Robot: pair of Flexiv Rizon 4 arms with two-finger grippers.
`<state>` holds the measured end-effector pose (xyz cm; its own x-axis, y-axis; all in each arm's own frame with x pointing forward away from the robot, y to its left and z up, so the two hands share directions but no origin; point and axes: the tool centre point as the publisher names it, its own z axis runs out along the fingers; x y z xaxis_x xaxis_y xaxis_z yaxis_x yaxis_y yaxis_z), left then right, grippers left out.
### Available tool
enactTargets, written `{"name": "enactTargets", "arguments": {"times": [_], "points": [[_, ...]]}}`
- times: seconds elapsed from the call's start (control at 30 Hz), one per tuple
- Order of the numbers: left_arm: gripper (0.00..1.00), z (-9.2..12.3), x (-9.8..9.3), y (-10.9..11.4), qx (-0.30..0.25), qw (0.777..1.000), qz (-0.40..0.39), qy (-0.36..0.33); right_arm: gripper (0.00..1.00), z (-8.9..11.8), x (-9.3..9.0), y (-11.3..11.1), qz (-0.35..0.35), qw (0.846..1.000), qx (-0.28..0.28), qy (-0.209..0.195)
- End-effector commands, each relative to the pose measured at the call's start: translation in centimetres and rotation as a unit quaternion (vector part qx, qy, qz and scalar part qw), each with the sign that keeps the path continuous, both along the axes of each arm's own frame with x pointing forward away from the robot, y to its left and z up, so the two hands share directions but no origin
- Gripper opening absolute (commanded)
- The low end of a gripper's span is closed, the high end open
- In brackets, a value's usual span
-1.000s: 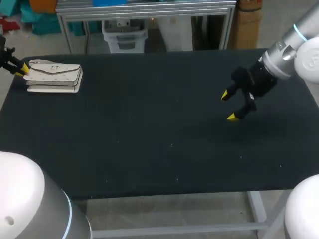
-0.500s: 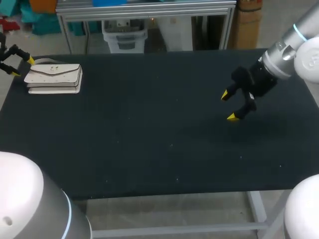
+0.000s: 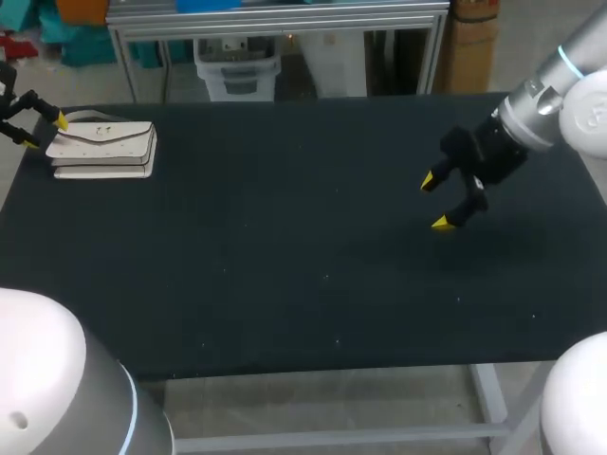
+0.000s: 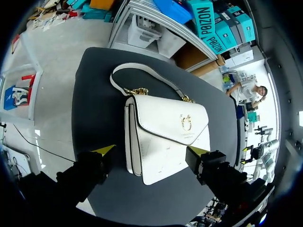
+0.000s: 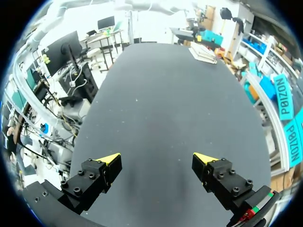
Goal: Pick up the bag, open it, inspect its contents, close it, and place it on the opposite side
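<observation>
The white flap bag (image 3: pixel 102 149) lies flat near the table's far left corner, flap shut, a gold clasp on the front. In the left wrist view the bag (image 4: pixel 165 137) fills the space ahead, its strap (image 4: pixel 142 70) looped beyond it. My left gripper (image 3: pixel 47 133) is open at the bag's left end. Its yellow tips stand apart on either side of the bag's near end (image 4: pixel 151 151) without pressing it. My right gripper (image 3: pixel 435 201) hangs open over the right part of the table, nothing between its fingers (image 5: pixel 156 158). From there the bag (image 5: pixel 203 52) is small at the far end.
The dark table top (image 3: pixel 303 265) stretches between the two arms with nothing else lying on it. Its front edge (image 3: pixel 313 365) runs across the lower view. The bag lies close to the table's left edge.
My left gripper has opened and let go of the bag's left end. The bag now rests on the table. The right arm has kept still.
</observation>
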<state>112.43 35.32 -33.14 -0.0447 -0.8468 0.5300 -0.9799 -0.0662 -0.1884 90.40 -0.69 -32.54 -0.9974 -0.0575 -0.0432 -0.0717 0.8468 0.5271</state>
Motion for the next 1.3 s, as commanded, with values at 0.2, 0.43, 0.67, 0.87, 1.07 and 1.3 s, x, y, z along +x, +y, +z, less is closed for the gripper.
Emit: {"name": "enactTargets", "arguments": {"times": [0.2, 0.43, 0.67, 0.87, 1.07, 1.3], "points": [[1.00, -0.3, 0.7, 0.0, 0.017, 0.900, -0.232, 0.368, 1.00, 0.0, 0.0, 0.0, 0.001, 1.000, 0.001, 0.001], [1.00, -2.6, 0.0, -0.9, -0.002, 0.872, -0.222, 0.437, 1.00, 0.0, 0.0, 0.0, 0.001, 1.000, 0.001, 0.001], [0.62, -2.9, -0.2, -1.0, -0.018, 0.865, -0.228, 0.448, 1.00, 0.0, 0.0, 0.0, 0.001, 1.000, 0.001, 0.001], [0.38, -3.1, -0.7, -1.3, -0.004, 0.860, -0.226, 0.457, 1.00, 0.0, 0.0, 0.0, 0.001, 1.000, 0.001, 0.001], [0.00, -3.9, -1.2, -2.0, 0.007, 0.850, -0.232, 0.473, 1.00, 0.0, 0.0, 0.0, 0.001, 1.000, 0.001, 0.001], [0.00, -4.6, -2.7, -4.1, 0.023, 0.834, -0.264, 0.485, 1.00, 0.0, 0.0, 0.0, 0.001, 1.000, 0.001, 0.001]]}}
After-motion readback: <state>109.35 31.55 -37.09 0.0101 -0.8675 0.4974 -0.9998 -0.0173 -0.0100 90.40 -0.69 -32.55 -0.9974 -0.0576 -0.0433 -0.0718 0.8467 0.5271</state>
